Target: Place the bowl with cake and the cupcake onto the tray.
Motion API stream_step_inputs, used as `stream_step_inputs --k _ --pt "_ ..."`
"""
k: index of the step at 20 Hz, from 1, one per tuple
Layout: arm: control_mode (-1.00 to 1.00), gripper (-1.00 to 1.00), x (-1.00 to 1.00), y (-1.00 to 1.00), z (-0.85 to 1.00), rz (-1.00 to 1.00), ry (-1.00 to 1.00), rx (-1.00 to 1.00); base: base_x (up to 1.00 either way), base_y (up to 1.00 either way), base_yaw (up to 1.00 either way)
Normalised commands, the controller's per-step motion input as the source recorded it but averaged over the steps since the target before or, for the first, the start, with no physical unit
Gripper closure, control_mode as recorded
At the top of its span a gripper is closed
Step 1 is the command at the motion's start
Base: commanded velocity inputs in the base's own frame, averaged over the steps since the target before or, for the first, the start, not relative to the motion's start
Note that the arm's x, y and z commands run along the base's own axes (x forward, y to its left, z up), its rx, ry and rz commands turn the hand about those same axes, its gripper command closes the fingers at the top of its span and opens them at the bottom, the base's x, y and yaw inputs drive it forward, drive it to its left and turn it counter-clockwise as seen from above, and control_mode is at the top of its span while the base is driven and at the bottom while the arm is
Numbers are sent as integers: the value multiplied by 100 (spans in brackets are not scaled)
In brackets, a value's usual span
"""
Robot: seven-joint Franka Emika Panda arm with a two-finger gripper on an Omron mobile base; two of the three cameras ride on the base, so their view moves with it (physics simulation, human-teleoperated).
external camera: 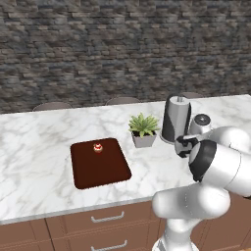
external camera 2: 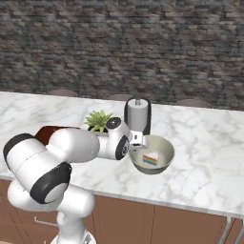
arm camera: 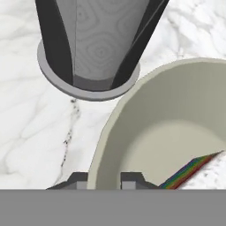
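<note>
Marble counter (external camera: 39, 147): white with grey veining, wood-brown drawer fronts below, dark rough stone wall behind.
Tray (external camera: 99, 163): flat dark reddish-brown rectangle with rounded corners, lies on the counter left of the plant; one corner shows behind the arm in the right base view (external camera 2: 46, 133).
Cupcake (external camera: 98, 147): tiny, red and brown body with white top, stands upright on the tray near its far edge.
Bowl (external camera 2: 152, 155): round pale grey-white, on the counter right of the paper towel holder and just in front of it, well apart from the tray. In the hand view its wall (arm camera: 145, 110) takes up the right half.
Cake: rainbow-striped slice with white top (external camera 2: 150, 159) lies inside the bowl; striped edge at lower right in the hand view (arm camera: 190, 172).
Gripper (arm camera: 109, 181): at the bowl's left rim. Two dark fingertips straddle the rim wall, one outside, one inside, narrow gap, both close against the wall. Reads as pinching the rim.
Bowl height: base looks level with the counter in the right base view; cannot tell whether it is resting or lifted.
Paper towel holder (external camera: 175, 119): dark upright frame around a grey roll on a round grey base, just beside the bowl, not touching (arm camera: 95, 44).
Plant (external camera: 143, 130): green spiky leaves in a small square grey pot, between tray and paper towel holder.
</note>
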Motion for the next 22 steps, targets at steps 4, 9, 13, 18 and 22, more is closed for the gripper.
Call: stream_step_inputs --k 4,9,13,18,22 --pt "-100 100 0 0 4 12 0 -2 0 0 0" --pt "-100 100 1 5 31 21 0 -5 0 0 0" --pt "-100 100 0 15 52 22 0 -11 0 0 0" --pt "-100 100 0 25 41 19 0 -16 0 0 0" --pt "-100 100 0 37 21 21 0 -7 0 0 0"
